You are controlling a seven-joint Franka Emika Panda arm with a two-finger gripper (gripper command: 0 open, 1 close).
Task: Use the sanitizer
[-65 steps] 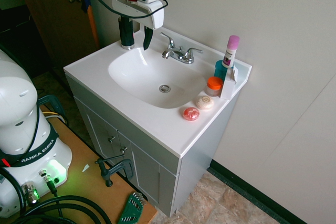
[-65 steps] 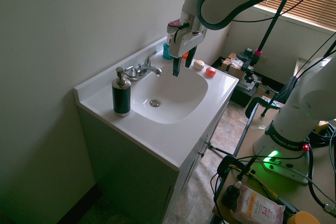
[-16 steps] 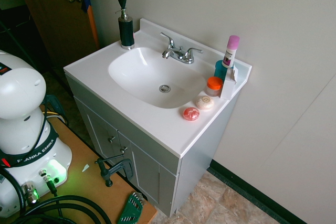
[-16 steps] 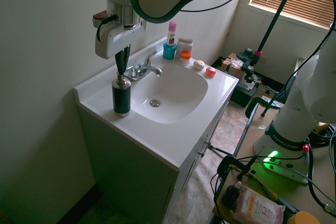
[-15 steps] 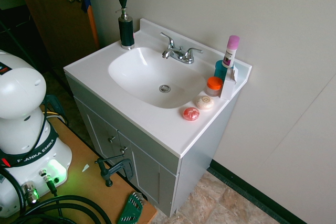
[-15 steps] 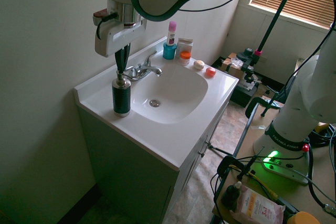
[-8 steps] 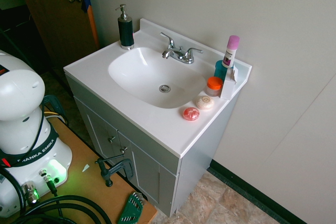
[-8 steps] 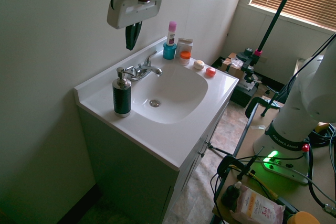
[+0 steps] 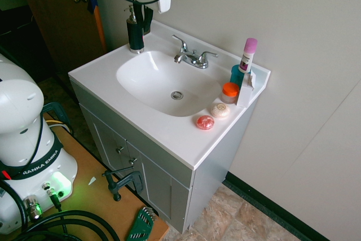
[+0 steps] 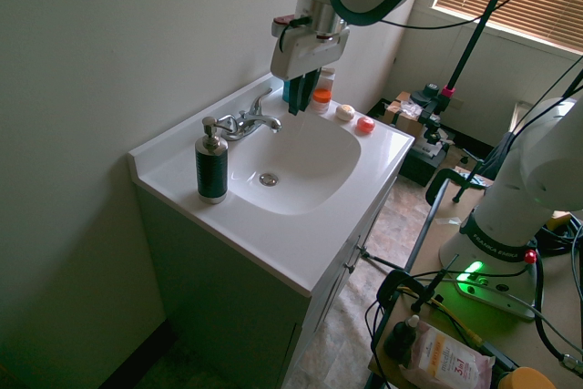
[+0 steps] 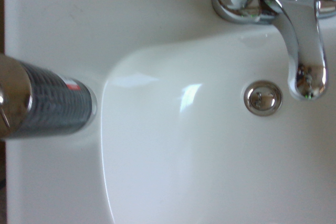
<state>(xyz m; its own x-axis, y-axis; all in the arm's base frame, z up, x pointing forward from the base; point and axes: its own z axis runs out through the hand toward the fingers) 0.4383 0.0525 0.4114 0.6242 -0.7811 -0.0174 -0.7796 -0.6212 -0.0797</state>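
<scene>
The sanitizer (image 9: 135, 35), a slim dark pump bottle with a silver head, stands upright on the white vanity top (image 9: 169, 134) at the back corner beside the basin. It also shows in the second exterior view (image 10: 211, 167) and at the edge of the wrist view (image 11: 44, 101). My gripper (image 10: 298, 107) hangs in the air over the back of the basin near the faucet, apart from the bottle and holding nothing. In the first exterior view the gripper (image 9: 146, 23) lines up just beside the pump head without touching it.
A chrome faucet (image 9: 192, 57) stands behind the basin, with the drain (image 9: 177, 95) in its middle. At the far corner stand a pink-capped white tube (image 9: 247, 55), an orange-lidded jar (image 9: 229, 91) and two round soaps (image 9: 205, 122). The wall rises close behind.
A second ago the gripper's shut tip rested on the pump head. It then rose high off the bottle and has now moved sideways and down over the basin by the faucet.
</scene>
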